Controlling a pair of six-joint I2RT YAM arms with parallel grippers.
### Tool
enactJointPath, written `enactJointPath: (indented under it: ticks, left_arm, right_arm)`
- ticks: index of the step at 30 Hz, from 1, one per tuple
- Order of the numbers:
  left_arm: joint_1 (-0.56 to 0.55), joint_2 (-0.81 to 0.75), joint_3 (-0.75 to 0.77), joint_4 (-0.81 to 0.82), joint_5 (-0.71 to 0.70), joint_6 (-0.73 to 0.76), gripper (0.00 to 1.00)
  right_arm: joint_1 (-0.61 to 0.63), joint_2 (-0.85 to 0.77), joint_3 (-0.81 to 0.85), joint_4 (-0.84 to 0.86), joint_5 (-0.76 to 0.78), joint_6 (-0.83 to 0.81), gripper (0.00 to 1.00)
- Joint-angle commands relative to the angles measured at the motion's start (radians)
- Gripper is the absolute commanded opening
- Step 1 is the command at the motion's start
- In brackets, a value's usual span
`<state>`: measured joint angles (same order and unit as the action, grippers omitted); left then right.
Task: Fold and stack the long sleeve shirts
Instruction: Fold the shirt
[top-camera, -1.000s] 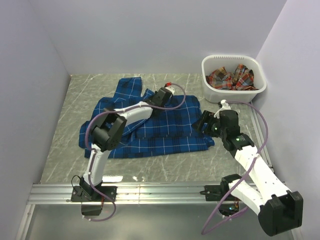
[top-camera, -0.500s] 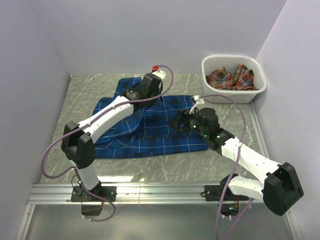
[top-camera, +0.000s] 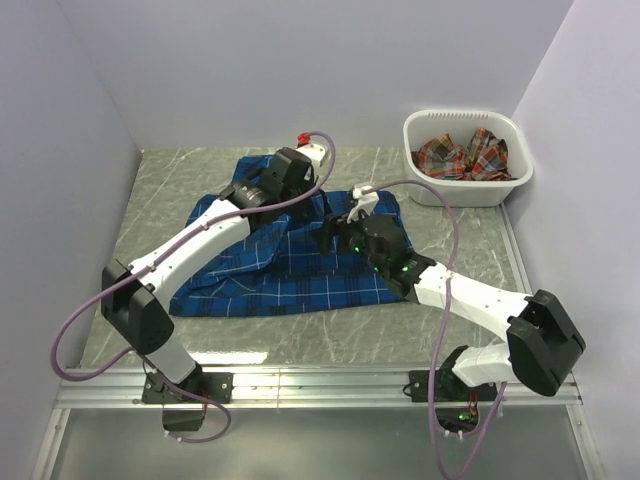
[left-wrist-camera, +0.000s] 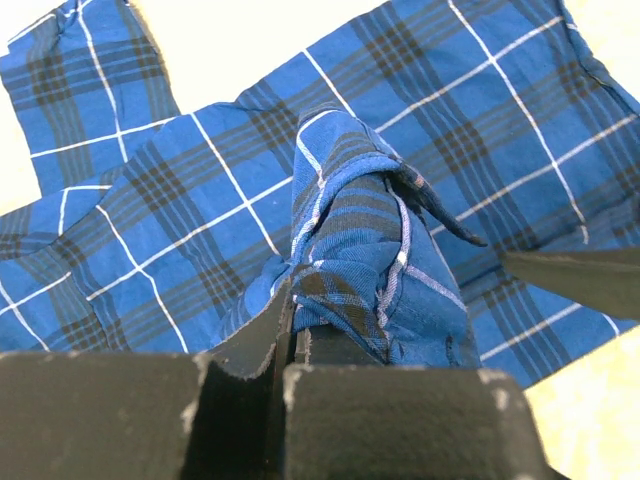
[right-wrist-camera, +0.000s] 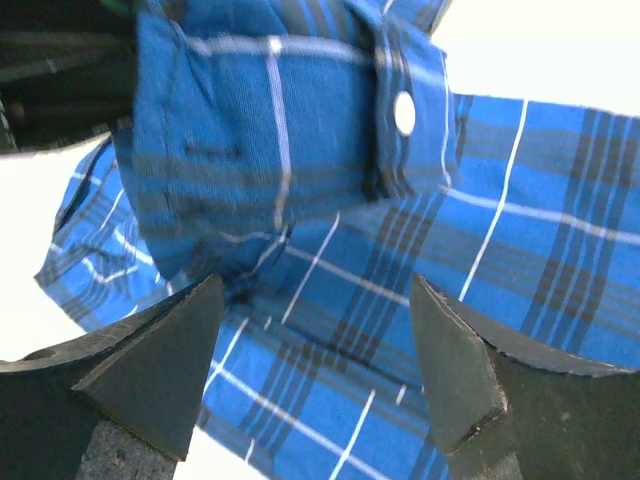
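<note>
Left gripper (left-wrist-camera: 291, 332): jaws pressed together, pinching a bunched fold (left-wrist-camera: 350, 250) of the blue shirt (top-camera: 290, 275). The fold stands straight out of the jaw tips, lifted off the rest of the cloth. The flat body of the shirt spreads beyond the jaws and to both sides. A dark finger tip pokes in right of the jaws, near the fold and apart from it.

Right gripper (right-wrist-camera: 315, 290): jaws spread wide, nothing between the fingers (right-wrist-camera: 150, 370). Ahead of the gap, past the tips, hangs a raised sleeve cuff (right-wrist-camera: 300, 120) with a white button (right-wrist-camera: 404, 112) on its right end. Flat plaid cloth fills the view behind the gap. Can't tell whether the tips touch the cloth. There is a dark blurred shape at the cuff's upper left, and I can't tell what it is.

Top view: both grippers are over the far half of the blue shirt, near each other, with the left jaws left of the right jaws. The shirt lies on the table (top-camera: 140, 210), mostly flat, its near edge toward the arm bases. It is bunched up where the left jaws hold it.

The red shirt (top-camera: 462, 155) is crumpled in the basket (top-camera: 465, 192), well apart from both jaws, off to the right of the right gripper and beyond it.
</note>
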<state>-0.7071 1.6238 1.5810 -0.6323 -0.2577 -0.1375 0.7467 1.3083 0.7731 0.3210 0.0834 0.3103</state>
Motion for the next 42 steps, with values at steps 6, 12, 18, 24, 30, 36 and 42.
enactJointPath:
  ticks: [6, 12, 18, 24, 30, 36, 42]
  left_arm:
    - [-0.017, -0.044, -0.010, -0.004, 0.051, -0.010, 0.01]
    - [-0.026, -0.045, -0.003, -0.023, 0.060, 0.003, 0.01]
    - [-0.032, -0.059, -0.015, -0.021, 0.071, 0.016, 0.01]
    - [-0.035, -0.071, -0.024, -0.023, 0.060, 0.027, 0.00]
    - [-0.037, -0.099, -0.032, -0.003, -0.003, 0.012, 0.07]
    - [-0.025, -0.179, -0.081, 0.052, -0.064, -0.005, 0.45]
    - [0.050, -0.314, -0.192, 0.137, -0.081, -0.065, 0.82]
  right_arm:
    - [0.071, 0.029, 0.087, 0.115, 0.179, -0.129, 0.81]
    - [0.075, 0.052, 0.103, 0.128, 0.225, -0.177, 0.72]
    - [0.075, 0.065, 0.115, 0.124, 0.220, -0.229, 0.41]
    - [0.075, 0.066, 0.143, 0.075, 0.161, -0.272, 0.07]
    - [0.075, 0.014, 0.144, -0.015, 0.081, -0.296, 0.00]
    - [0.077, -0.069, 0.175, -0.259, -0.010, -0.301, 0.00]
    - [0.079, -0.217, 0.209, -0.531, -0.054, -0.347, 0.00]
